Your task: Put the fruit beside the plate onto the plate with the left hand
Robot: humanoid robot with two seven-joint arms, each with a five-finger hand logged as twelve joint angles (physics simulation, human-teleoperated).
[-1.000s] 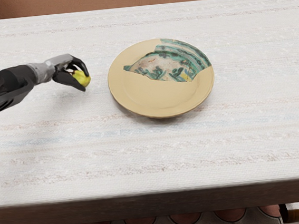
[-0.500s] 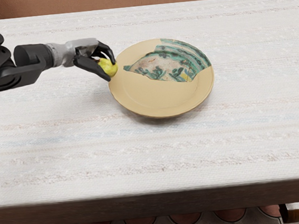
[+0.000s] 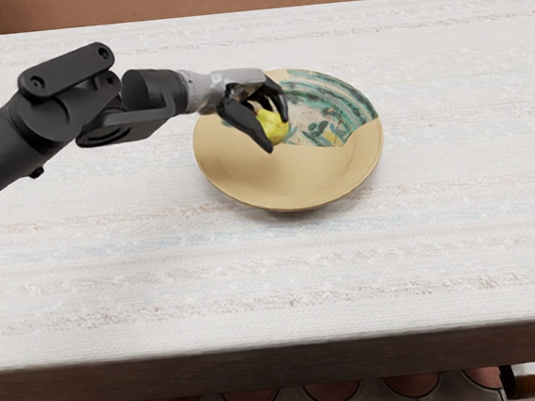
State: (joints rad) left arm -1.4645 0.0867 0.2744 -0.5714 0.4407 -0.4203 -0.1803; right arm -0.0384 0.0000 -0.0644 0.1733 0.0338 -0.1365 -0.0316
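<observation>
Fruit [image 3: 273, 125] in left hand [image 3: 255, 113], over plate [image 3: 284, 175]

No text, label, brand, number or sign can be read anywhere. The round tan ceramic plate [image 3: 275, 176] bears only a green-and-white painted pattern (no letters within it).

Left arm [image 3: 61, 121] stretched rightward, robot hand [image 3: 257, 114] curled around the fruit [image 3: 273, 125].

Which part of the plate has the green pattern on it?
The far right section of the plate; the near and left sections are plain tan.
</observation>
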